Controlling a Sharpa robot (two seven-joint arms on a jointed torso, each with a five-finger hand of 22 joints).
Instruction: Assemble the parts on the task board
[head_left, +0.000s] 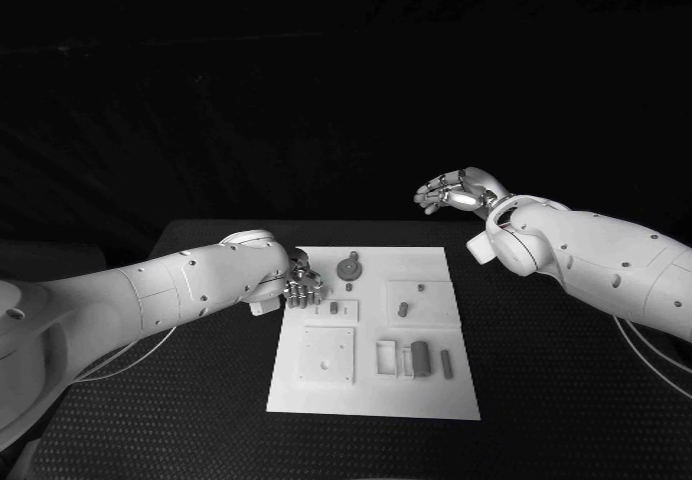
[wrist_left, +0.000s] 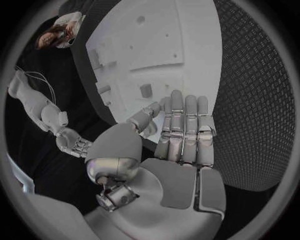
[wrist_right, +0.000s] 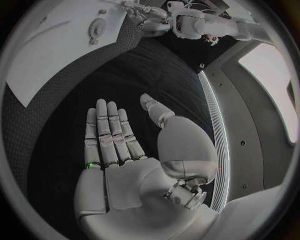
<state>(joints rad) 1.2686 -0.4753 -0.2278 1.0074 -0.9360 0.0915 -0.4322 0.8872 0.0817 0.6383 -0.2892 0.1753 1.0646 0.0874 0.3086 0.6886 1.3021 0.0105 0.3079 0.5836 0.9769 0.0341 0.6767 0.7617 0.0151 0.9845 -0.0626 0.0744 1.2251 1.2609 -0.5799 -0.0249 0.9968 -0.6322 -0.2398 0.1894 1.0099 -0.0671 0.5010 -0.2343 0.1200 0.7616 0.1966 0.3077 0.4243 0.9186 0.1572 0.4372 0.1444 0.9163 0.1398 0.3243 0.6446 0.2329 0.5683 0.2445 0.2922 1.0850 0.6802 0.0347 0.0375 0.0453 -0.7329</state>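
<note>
no text, label, brand or number can be read anywhere (all surfaces plain).

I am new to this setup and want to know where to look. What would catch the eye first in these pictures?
The white task board in the middle of the black table stands out most, with small grey parts on it. The left hand is at the board's left edge, thumb and fingers nearly closed. The right hand is beyond the table's far right corner, holding nothing.
</note>
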